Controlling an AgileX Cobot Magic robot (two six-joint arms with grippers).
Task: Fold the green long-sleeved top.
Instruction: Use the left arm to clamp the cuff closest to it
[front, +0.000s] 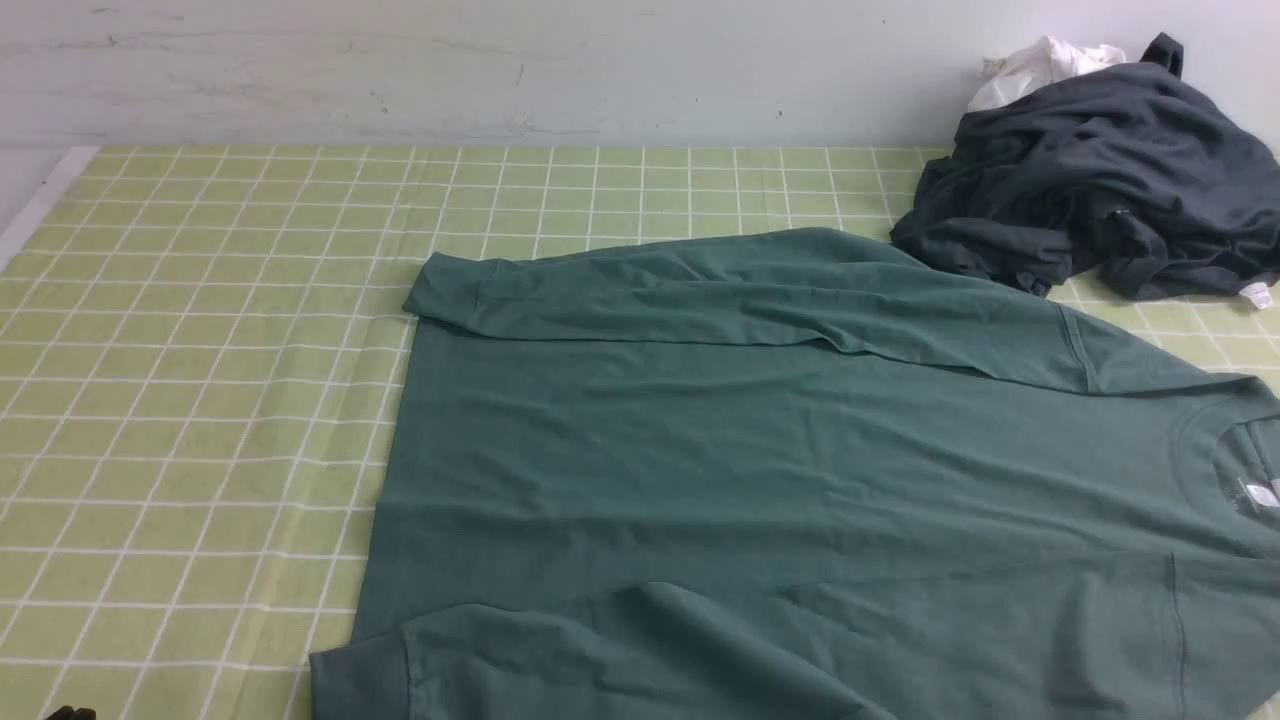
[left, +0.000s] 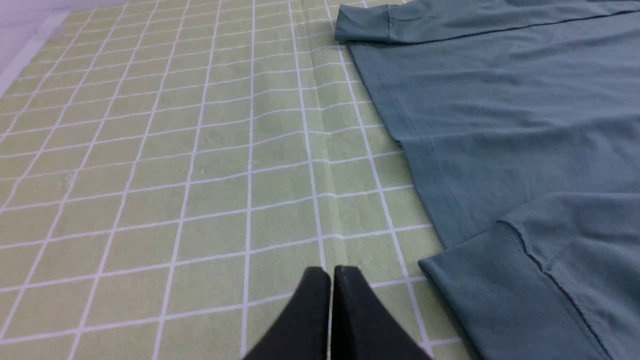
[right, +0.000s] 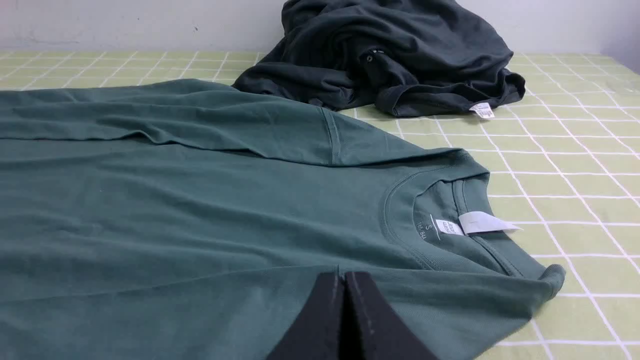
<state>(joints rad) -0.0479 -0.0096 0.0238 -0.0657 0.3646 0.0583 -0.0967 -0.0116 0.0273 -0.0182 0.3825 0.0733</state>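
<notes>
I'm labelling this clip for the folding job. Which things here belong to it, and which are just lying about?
Belongs to the job: green long-sleeved top, spread out; left gripper, shut; right gripper, shut.
Just lying about: charcoal-grey garment, heaped at the far right; white cloth behind it.

Right gripper closed above green top; charcoal garment beyond.

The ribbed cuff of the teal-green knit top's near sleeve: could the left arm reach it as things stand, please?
Probably yes: the shut left gripper hangs over checked tablecloth beside the ribbed cuff of the teal-green knit top, nothing between them.
</notes>
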